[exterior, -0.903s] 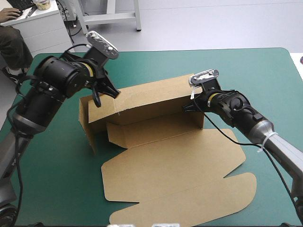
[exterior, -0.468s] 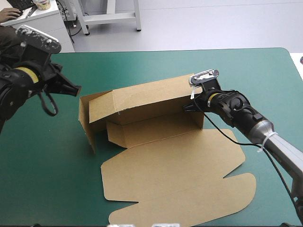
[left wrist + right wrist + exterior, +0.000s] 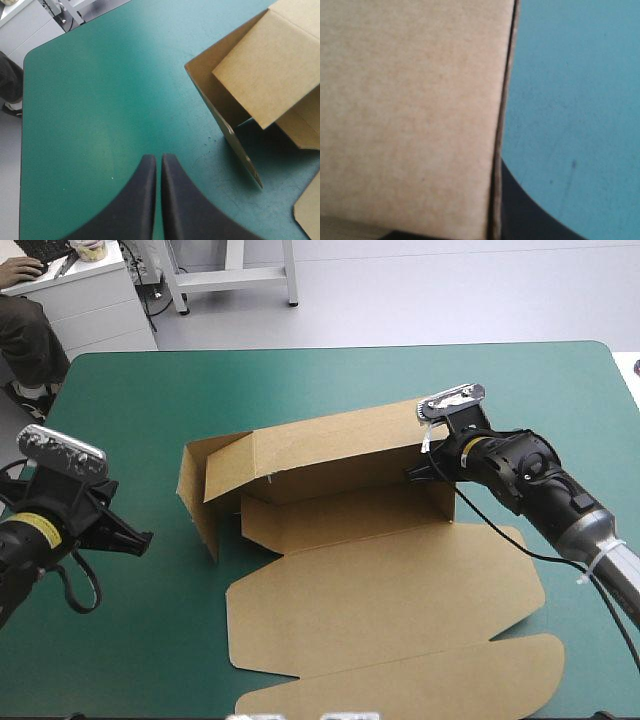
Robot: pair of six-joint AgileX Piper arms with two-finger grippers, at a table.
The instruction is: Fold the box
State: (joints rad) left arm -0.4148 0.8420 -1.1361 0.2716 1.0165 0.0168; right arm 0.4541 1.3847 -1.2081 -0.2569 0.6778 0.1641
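Note:
The brown box point(image 3: 340, 450) lies mid-table with its long back wall and left end wall raised, an inner flap leaning inward at the left end. Its lid point(image 3: 390, 600) is flat toward the table's front edge. My right gripper point(image 3: 428, 466) is shut on the box at the right end of the back wall. In the right wrist view the board point(image 3: 410, 110) runs between the fingers of my right gripper point(image 3: 496, 192), with one black finger point(image 3: 525, 215) showing beside it. My left gripper point(image 3: 140, 540) is shut and holds nothing. It hovers over bare cover, well left of the box. In the left wrist view the box's left end point(image 3: 260, 75) is ahead of my left gripper point(image 3: 155, 159) and off to one side.
A stretch of teal-green cover point(image 3: 130, 430) separates my left gripper from the box. The table's left edge point(image 3: 30, 480) runs close to the left arm. A white desk point(image 3: 90, 290) stands beyond the far left corner.
My left arm has pulled away from the box's left end, toward the table's front left. The box and my right gripper have shifted a little to the right.

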